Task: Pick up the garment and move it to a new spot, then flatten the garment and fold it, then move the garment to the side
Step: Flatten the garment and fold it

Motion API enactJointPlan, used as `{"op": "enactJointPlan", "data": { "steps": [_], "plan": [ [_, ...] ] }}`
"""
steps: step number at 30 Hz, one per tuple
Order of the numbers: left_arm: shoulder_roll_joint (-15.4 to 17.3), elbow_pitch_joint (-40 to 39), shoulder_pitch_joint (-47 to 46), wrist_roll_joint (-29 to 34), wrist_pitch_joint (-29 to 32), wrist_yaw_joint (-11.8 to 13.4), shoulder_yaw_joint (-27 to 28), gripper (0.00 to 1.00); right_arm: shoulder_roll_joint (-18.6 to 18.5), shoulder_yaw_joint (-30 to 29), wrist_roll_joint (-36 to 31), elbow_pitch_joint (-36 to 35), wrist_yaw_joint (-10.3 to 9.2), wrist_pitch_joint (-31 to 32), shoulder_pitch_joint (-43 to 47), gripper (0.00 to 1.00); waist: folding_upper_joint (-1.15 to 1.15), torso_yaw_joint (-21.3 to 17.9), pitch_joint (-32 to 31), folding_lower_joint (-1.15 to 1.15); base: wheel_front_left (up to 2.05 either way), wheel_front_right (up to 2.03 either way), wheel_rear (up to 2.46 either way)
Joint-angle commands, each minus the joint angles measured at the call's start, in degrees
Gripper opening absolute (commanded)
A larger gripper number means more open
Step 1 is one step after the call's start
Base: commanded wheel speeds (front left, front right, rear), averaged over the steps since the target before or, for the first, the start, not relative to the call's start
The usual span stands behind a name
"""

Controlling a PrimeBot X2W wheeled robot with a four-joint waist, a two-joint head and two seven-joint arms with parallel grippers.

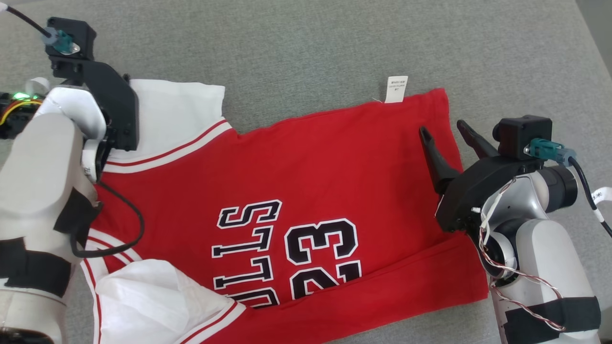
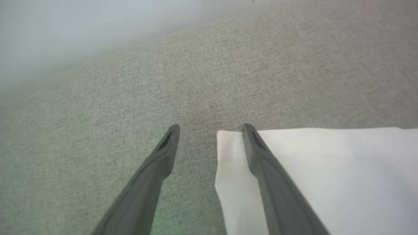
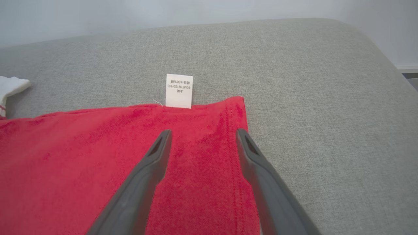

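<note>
As left end effector [image 2: 211, 125] and right end effector [image 3: 204, 130] gape, the garment [image 1: 311, 181] lies beneath both.

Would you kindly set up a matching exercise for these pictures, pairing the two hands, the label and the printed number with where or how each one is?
Column one:
1. left hand
2. right hand
3. label
4. number 23

Column two:
A. black, edged in white
B. open, at a corner of the white sleeve
C. open, over a red corner of the shirt
D. sticking out past the shirt's edge onto the grey surface

Pairs: 1-B; 2-C; 3-D; 4-A
</note>
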Motion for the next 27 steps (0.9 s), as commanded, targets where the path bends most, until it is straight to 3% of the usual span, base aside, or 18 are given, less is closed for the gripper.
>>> {"op": "enactJointPlan", "data": {
  "steps": [1, 3, 5, 7, 8, 17, 23, 27],
  "plan": [
    [0.6, 0.5, -0.43, -0.03, 1.7, 0.38, -0.04, 1.0, 0.0, -0.04, 0.08, 0.05, 0.03, -0.17, 0.7, 1.0, 0.0, -0.57, -0.14, 0.0, 0.0, 0.0, 0.0],
    [0.74, 0.71, -0.54, -0.66, 3.99, 0.99, 0.28, 1.0, 0.0, -0.3, 0.13, -0.09, 0.03, -0.12, 0.87, 1.0, 0.0, -0.8, -0.06, 0.0, 0.0, 0.0, 0.0],
    [1.04, 0.35, -0.7, -1.04, 5.39, 1.23, 0.29, 0.69, 0.01, -0.86, -0.27, -0.39, 0.03, 0.04, 1.11, 1.0, 0.0, -0.8, 0.21, 0.0, 0.0, 0.0, 0.0],
    [1.0, -0.28, -0.49, -1.27, 6.06, 0.78, 0.1, 0.15, 0.03, -1.38, -0.81, -0.69, 0.03, 0.23, 1.26, 1.0, 0.0, -0.65, 0.4, 0.0, 0.0, 0.0, 0.0],
    [0.96, -0.51, -0.21, -1.36, 6.47, 0.41, -0.06, 0.0, 0.02, -1.62, -0.96, -0.82, 0.03, 0.35, 1.26, 1.0, 0.0, -0.55, 0.44, 0.0, 0.0, 0.0, 0.0],
    [-1.34, -3.92, 0.97, -0.66, 5.21, 1.22, -1.85, 0.0, -0.42, -4.24, -5.26, -2.77, 0.03, 3.79, -1.59, 1.0, 0.0, 1.93, 0.37, 0.0, 0.0, 0.0, 0.0],
    [-5.3, -5.96, 1.89, 0.24, 1.67, 3.8, -3.74, 0.0, -4.83, -7.09, -9.89, -2.78, 0.03, 9.66, -4.52, 1.0, 0.0, 5.3, 0.28, 0.0, 0.0, 0.0, 0.0],
    [-8.67, -5.38, 1.95, -1.34, -1.15, 4.61, -3.46, 0.0, -9.76, -6.24, -11.35, -1.25, 0.03, 13.32, -7.05, 1.0, 0.0, 7.92, 0.3, 0.0, 0.0, 0.0, 0.0]
  ]
}}
